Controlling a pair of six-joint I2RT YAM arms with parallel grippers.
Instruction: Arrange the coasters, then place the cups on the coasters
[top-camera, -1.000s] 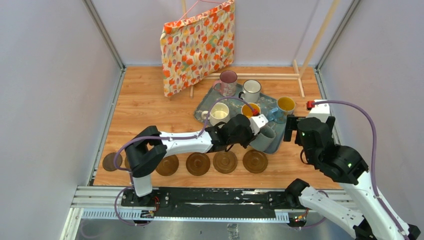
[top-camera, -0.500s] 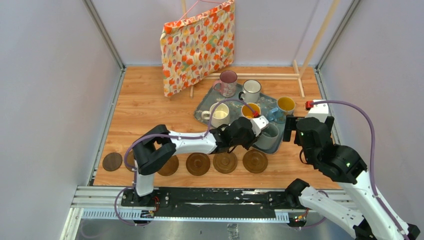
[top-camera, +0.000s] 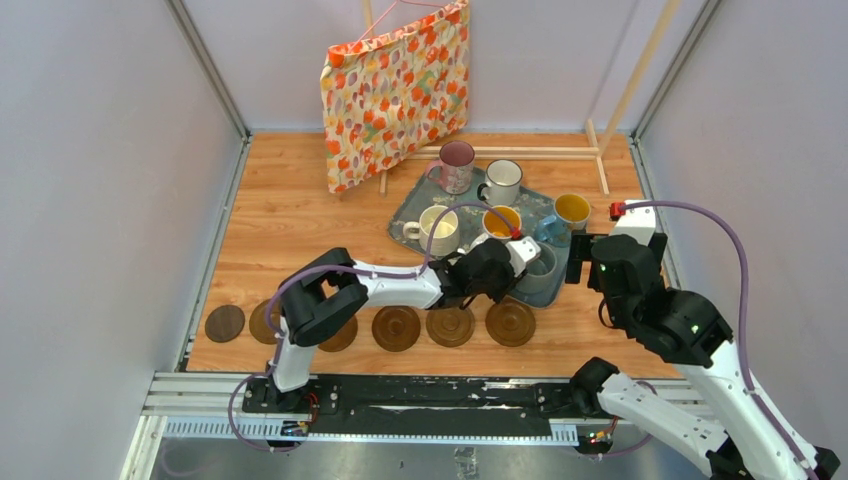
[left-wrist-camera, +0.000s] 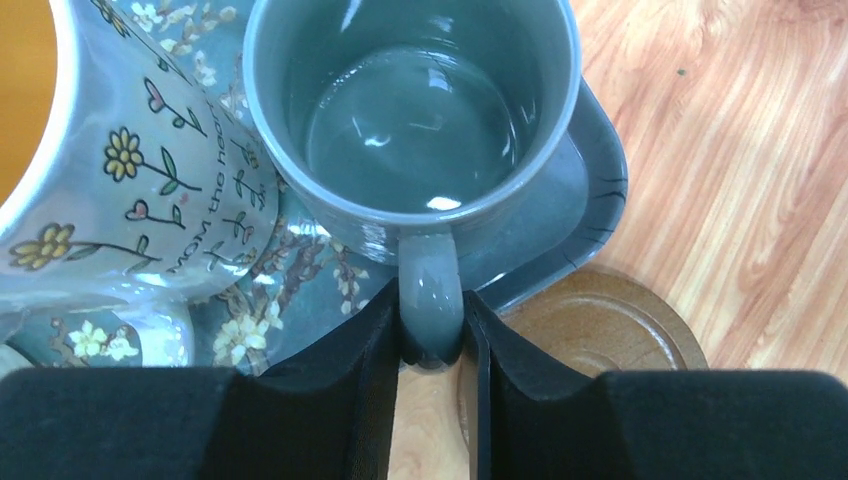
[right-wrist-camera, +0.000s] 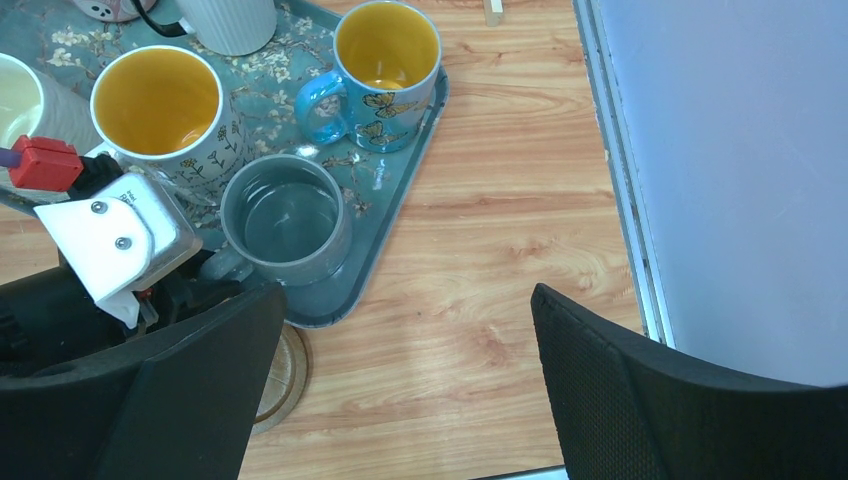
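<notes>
Currently the grey mug (left-wrist-camera: 415, 110) stands upright in the near right corner of the floral tray (right-wrist-camera: 375, 215), just beside a flower-printed mug (right-wrist-camera: 155, 100) with a yellow interior; contact between the two cannot be confirmed. Treat the grey mug as a rigid, glazed ceramic item: fairly heavy for its size, slippery on the wall, and liable to chip against its neighbour or the tray rim. Its handle (left-wrist-camera: 430, 285) is the recommended hold, since the loop offers the fingers two opposed flanks. Expect the body to sag about that hold when lifted, because the weight sits ahead of the handle. The left gripper (left-wrist-camera: 430, 300) has one finger on each side of the handle, close against it; whether the fingers are clamping it or merely flanking it cannot be told. The right gripper (right-wrist-camera: 408, 300) is spread wide, with nothing between its fingers. Six coasters (top-camera: 396, 327) lie in a row along the near edge of the wooden table (top-camera: 300, 220), two of them partly covered by the left arm. The rightmost coaster (top-camera: 510, 322) lies just off the tray corner, near the handle, and is the probable destination. Pale panels (top-camera: 110, 200) enclose the table on three sides, and a patterned cloth (top-camera: 395, 90) stands at the back, well apart from the work.
</notes>
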